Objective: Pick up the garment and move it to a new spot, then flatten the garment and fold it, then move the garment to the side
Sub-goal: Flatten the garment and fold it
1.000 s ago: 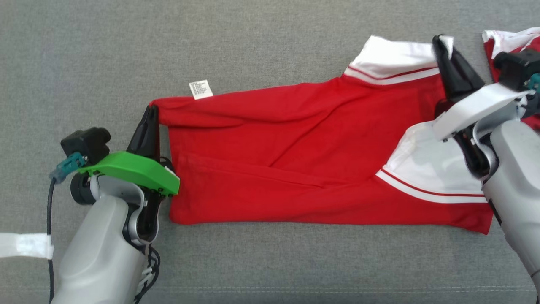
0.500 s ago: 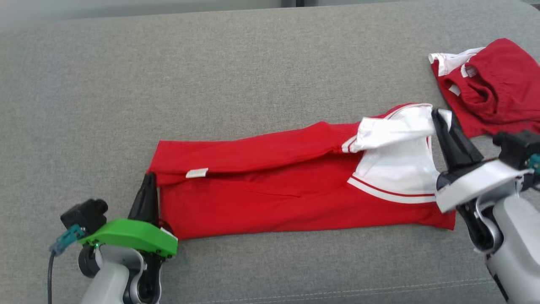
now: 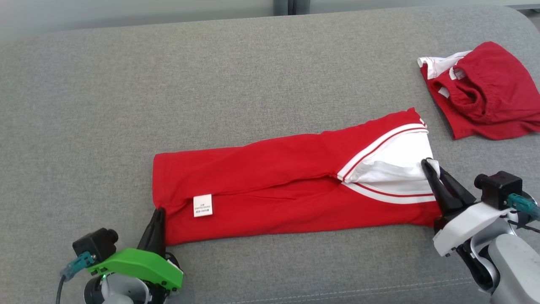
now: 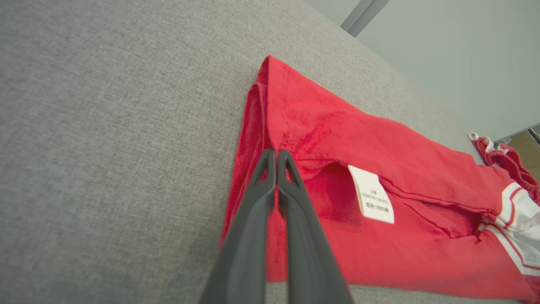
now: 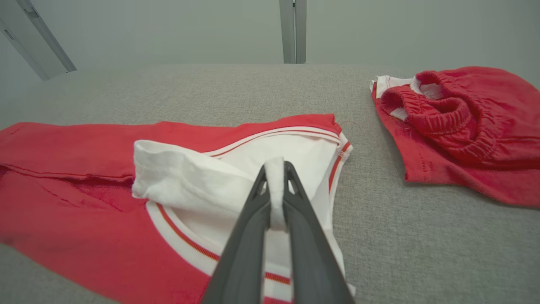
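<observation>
Garment [image 3: 274, 194] lay folded lengthwise on grey cushion [image 3: 253, 84], spanning betw. both grippers: L gripper [image 3: 159, 212] clamped on red hem corner at its tips, R gripper [image 3: 431, 165] pinching white sleeve cloth at its tips, prob. to keep fold taut & flat.

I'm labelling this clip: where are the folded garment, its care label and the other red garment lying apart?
folded garment [image 3: 274, 190], head view, red middle of its body.
care label [image 3: 202, 205], head view, centre of the white tag.
other red garment [image 3: 489, 105], head view, red cloth beside its waistband.
</observation>
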